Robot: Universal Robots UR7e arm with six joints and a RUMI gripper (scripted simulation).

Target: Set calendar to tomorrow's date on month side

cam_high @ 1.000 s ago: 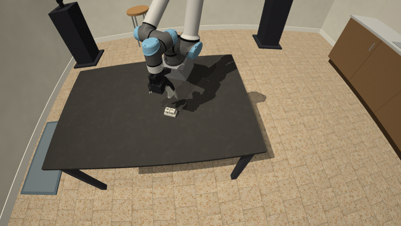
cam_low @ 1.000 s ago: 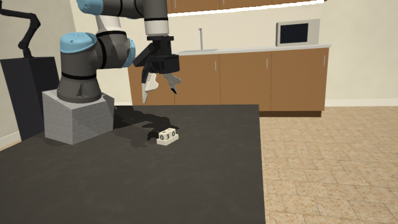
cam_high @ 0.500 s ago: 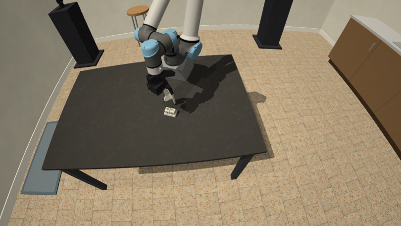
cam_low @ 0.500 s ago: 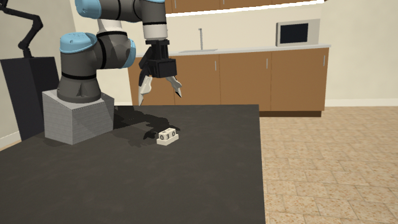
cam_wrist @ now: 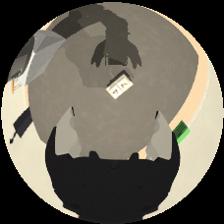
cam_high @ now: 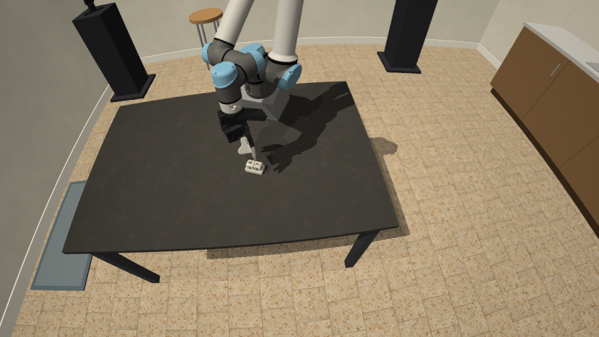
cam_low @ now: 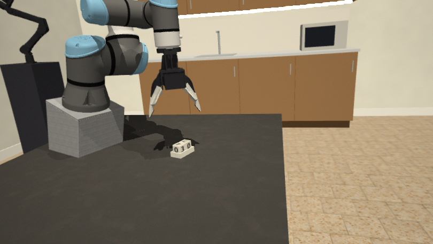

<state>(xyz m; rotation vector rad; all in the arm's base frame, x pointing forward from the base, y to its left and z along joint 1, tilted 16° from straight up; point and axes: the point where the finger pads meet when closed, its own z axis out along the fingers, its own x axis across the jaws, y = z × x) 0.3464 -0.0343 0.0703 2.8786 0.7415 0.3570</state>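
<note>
A small cream tray [cam_low: 182,152] holds two white date cubes [cam_low: 182,147] side by side on the dark table. In the exterior view the side facing the camera reads roughly "0 3 0"; the print is small. The tray also shows in the top view [cam_high: 255,167] and in the wrist view [cam_wrist: 120,86], where the cubes' top faces show dark digits that I cannot read surely. My gripper [cam_low: 175,108] hangs high above the table, behind and above the tray, with its fingers spread wide and nothing between them. It also shows in the top view [cam_high: 247,147].
The arm's grey pedestal [cam_low: 84,126] stands on the table to the left of the tray. The table's right edge [cam_low: 283,169] drops to the tiled floor. Kitchen cabinets [cam_low: 266,84] stand far behind.
</note>
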